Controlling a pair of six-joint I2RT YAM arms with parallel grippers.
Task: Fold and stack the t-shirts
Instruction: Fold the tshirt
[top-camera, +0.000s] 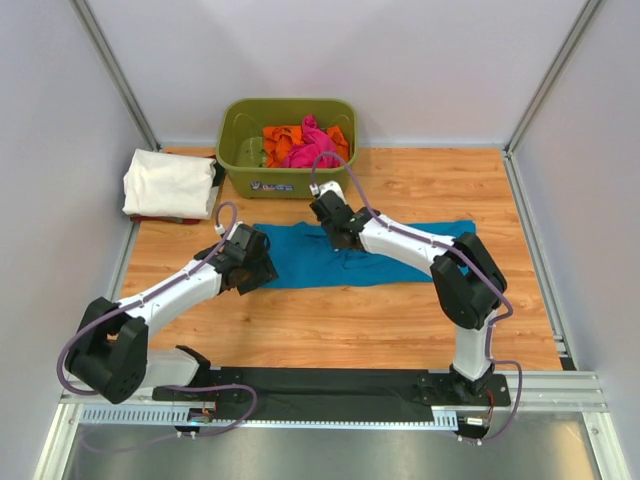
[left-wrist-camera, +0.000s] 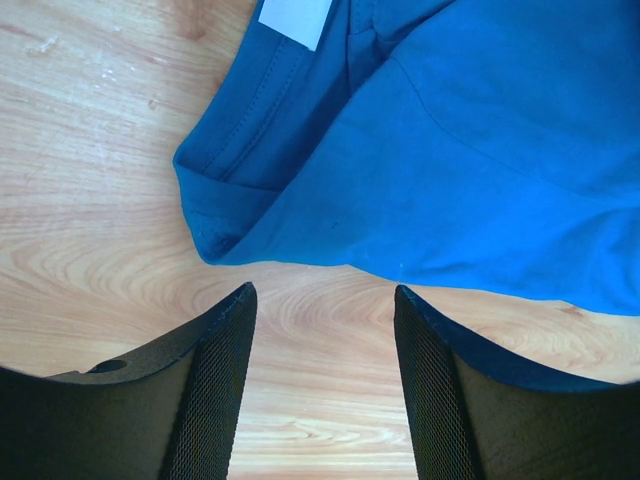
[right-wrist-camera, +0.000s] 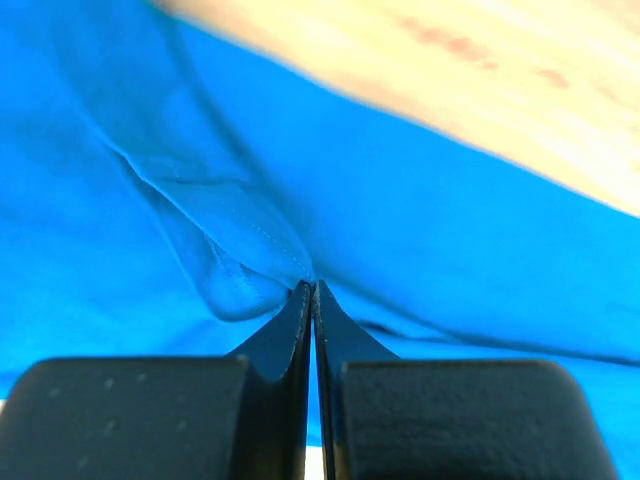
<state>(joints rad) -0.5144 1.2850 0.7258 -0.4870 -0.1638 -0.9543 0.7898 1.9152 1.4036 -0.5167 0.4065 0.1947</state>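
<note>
The top external camera sits above and behind the robot, looking down and forward over the whole wooden table (top-camera: 400, 320), with the arm bases (top-camera: 470, 385) along its lower edge and the olive-green tub (top-camera: 240, 170) at the far side. The left wrist camera looks out past the left gripper (left-wrist-camera: 322, 300) from close above the tabletop, onto one edge of the teal-blue t-shirt (left-wrist-camera: 480, 150). The right wrist camera sits closer still, looking past the right gripper (right-wrist-camera: 312, 290), its view almost filled with that cloth. All three views share the shirt and the wood beside it
</note>
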